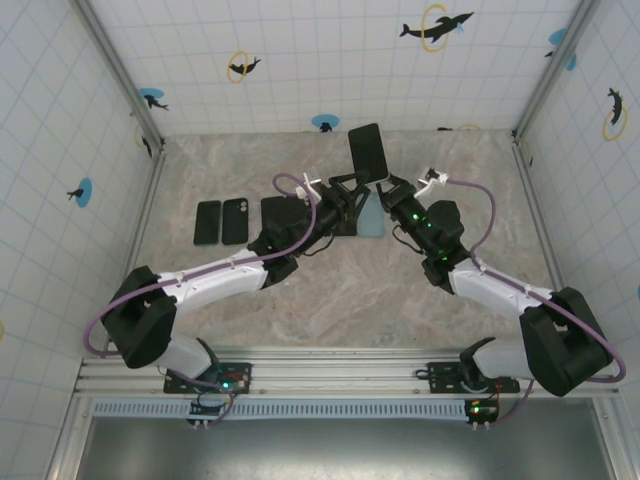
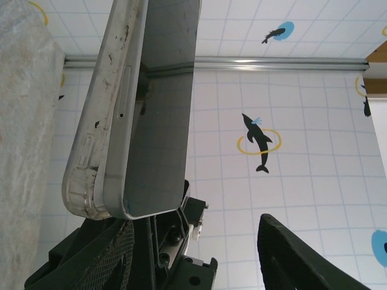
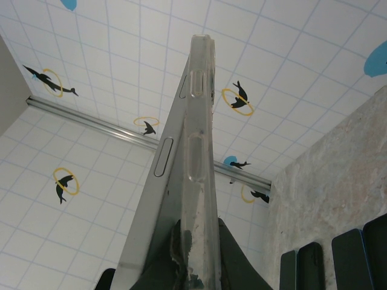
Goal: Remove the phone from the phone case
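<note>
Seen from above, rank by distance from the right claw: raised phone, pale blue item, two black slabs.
1. The phone, clamped in the right gripper, centre.
2. Pale blue item, on the table just beside it.
3. Inner black slab, left.
4. Outer black slab, farthest left.

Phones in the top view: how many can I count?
3 for certain: left phone and next phone flat on the table, raised phone in the right tool. The dark block beside them may be more.
</note>
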### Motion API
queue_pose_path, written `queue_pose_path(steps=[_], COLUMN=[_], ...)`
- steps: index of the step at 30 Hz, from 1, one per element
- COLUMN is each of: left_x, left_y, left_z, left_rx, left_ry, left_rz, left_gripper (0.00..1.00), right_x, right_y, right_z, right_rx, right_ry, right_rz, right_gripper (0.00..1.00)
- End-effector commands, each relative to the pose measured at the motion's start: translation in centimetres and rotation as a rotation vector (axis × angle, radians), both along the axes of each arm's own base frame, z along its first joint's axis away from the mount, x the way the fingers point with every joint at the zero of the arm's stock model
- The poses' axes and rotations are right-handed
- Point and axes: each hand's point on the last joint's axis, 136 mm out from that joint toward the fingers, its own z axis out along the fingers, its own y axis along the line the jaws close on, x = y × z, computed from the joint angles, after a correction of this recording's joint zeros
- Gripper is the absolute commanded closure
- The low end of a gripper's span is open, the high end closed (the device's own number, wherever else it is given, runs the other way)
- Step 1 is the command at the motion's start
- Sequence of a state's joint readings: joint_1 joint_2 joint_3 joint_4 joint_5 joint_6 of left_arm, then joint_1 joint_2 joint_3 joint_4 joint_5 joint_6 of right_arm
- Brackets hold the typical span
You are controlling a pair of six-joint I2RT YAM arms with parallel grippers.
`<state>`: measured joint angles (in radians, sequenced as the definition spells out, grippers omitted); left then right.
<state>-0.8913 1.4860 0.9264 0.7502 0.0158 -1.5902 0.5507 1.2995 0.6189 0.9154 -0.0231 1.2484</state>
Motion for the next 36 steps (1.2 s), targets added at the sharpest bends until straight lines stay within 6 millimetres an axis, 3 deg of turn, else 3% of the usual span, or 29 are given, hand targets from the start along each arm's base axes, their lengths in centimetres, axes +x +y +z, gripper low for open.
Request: queue_pose_path(steps=[1, 12, 17, 22, 32, 33, 36], left_x=[0.2, 0.3, 0.6, 1.1, 3.3, 3.5, 3.7], left_y=[-0.1, -0.4, 0.1, 0.2, 1.4, 1.1, 0.3], left_z=[1.2, -0.1, 0.6, 0.0, -0.8, 0.5, 1.2], left_rx=[-0.029, -0.039, -0.054, -0.049, -0.061, -0.092, -0.123], left_ry=[-0.017, 0.009, -0.006, 0.013, 0.11, 0.1, 0.103], left_rz=[-0.003, -0.017, 0.006, 0.021, 0.17, 0.172, 0.167], left_gripper=[0.44, 0.44, 0.45, 0.46, 0.5, 0.51, 0.55], right_x=[-1.1, -1.2, -1.4, -1.7, -3.2, -3.3, -3.5], right_y=[-0.4, -0.4, -0.4, -0.4, -0.6, -0.5, -0.2], right_z=[4.7, 4.3, 4.2, 4.8, 3.7, 3.6, 3.0], right_rx=[0.08, 0.076, 0.076, 0.085, 0.067, 0.067, 0.062], right_ry=[-0.142, -0.136, -0.138, -0.16, -0.143, -0.137, -0.113], right_rz=[-0.002, -0.004, 0.0, 0.008, -0.057, -0.063, -0.075], right_gripper=[1.0, 1.0, 1.0, 1.0, 1.0, 1.0, 1.0])
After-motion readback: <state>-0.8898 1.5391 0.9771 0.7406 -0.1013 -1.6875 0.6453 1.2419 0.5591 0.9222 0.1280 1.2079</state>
